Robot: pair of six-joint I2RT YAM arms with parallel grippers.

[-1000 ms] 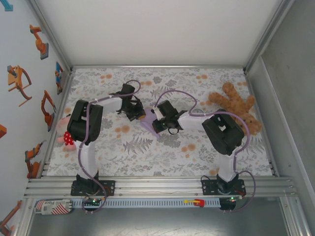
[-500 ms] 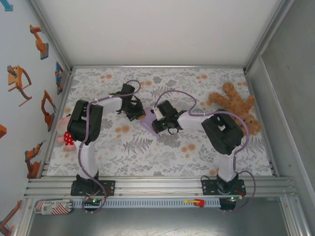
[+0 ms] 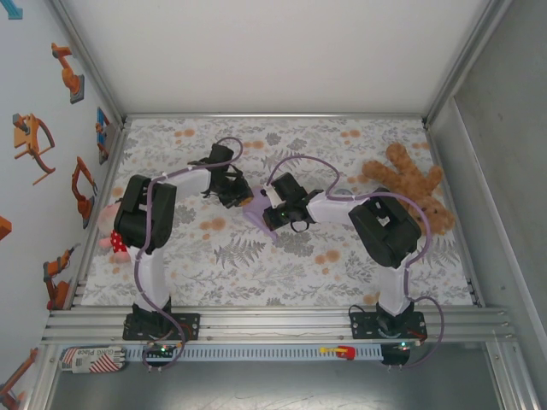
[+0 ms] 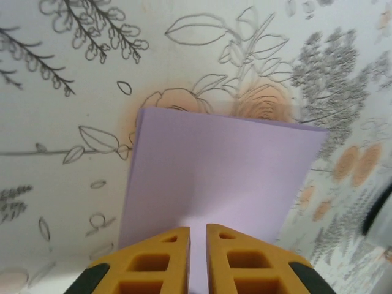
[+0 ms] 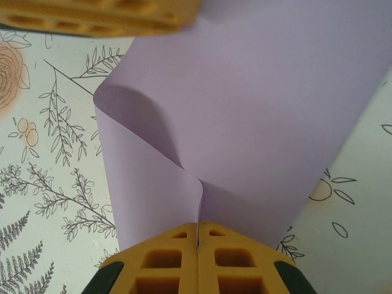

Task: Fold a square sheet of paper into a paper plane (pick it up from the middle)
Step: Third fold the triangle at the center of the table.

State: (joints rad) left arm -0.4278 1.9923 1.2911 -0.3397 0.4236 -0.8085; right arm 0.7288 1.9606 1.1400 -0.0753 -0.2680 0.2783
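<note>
Where the left arm [image 3: 145,222] and right arm [image 3: 389,231] are bolted at the near edge, the flower-patterned tabletop [image 3: 256,273] begins. A pink soft toy [image 3: 111,241] lies at its left border, just beside the left arm. Farther in, near the middle, both hands meet at the lavender sheet of paper [image 5: 257,110]. The right hand [image 5: 197,245] has its yellow fingers pressed together on one edge of the sheet, which buckles into a soft curl just beyond the pinch and rises clear of the tabletop. The left hand [image 4: 198,242] sits at the opposite edge with its fingers parted by a narrow slit, lavender showing through the gap. Whether it grips the sheet I cannot tell. From those fingers the paper stretches out flat above the floral print. Beyond, toward the far right, a brown teddy bear [image 3: 408,184] lies sprawled close to the right arm.
</note>
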